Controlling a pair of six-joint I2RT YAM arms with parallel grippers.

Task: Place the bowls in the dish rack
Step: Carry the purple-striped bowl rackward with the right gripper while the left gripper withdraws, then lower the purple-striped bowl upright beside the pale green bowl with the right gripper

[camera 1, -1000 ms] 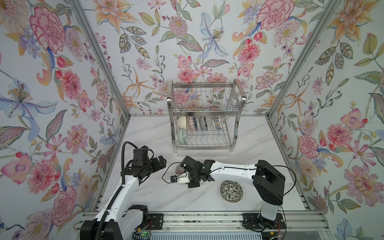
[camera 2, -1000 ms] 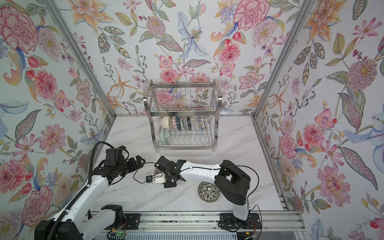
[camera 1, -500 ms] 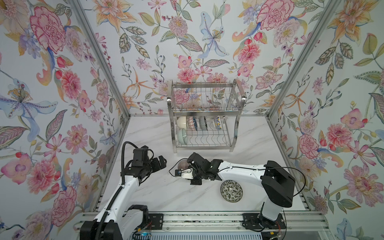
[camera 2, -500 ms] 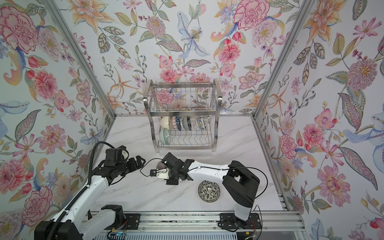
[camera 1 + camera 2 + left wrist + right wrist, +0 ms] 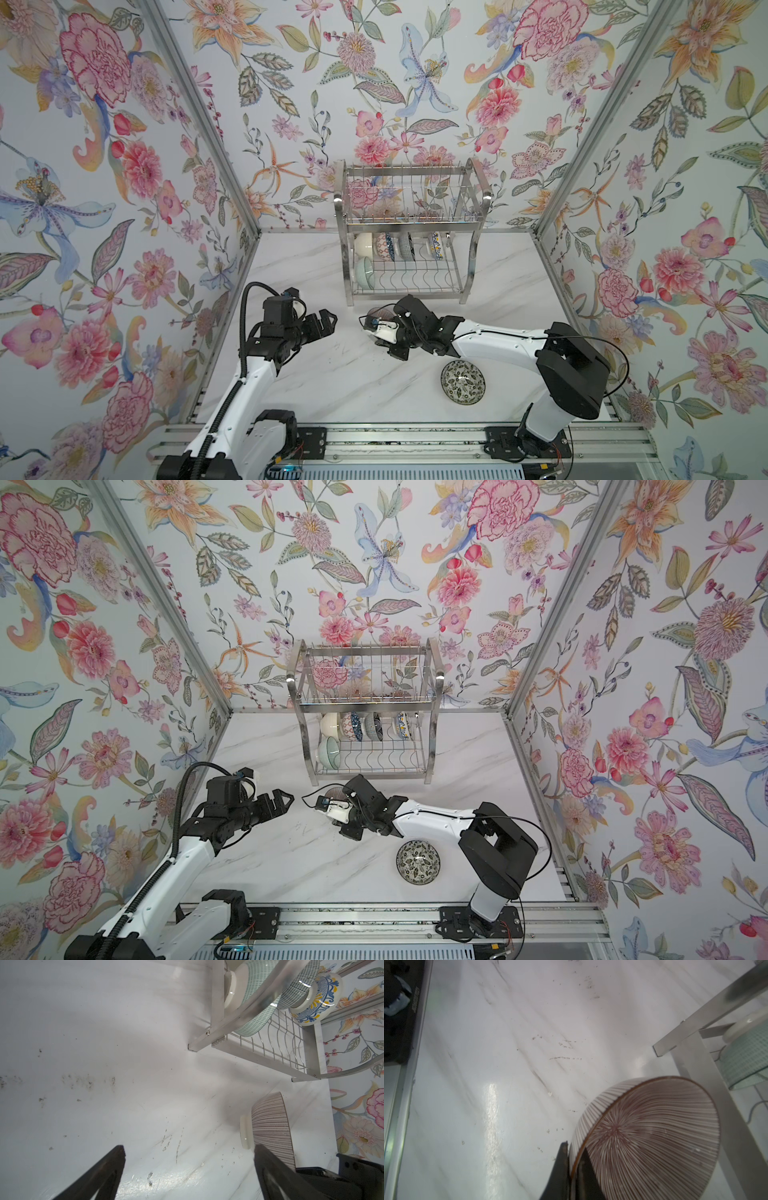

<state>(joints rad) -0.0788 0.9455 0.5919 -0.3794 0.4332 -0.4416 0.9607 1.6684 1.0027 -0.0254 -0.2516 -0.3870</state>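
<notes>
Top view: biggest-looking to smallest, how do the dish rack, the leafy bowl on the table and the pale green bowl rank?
In a top view:
1. dish rack
2. leafy bowl, seen face-on
3. pale green bowl, on edge and farther back, so true sizes may match

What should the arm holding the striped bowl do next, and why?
Probably carry the mauve ribbed bowl, pinched at its rim by the right gripper, into the dish rack: its lower shelf shows free slots beside the pale green bowl.
</notes>
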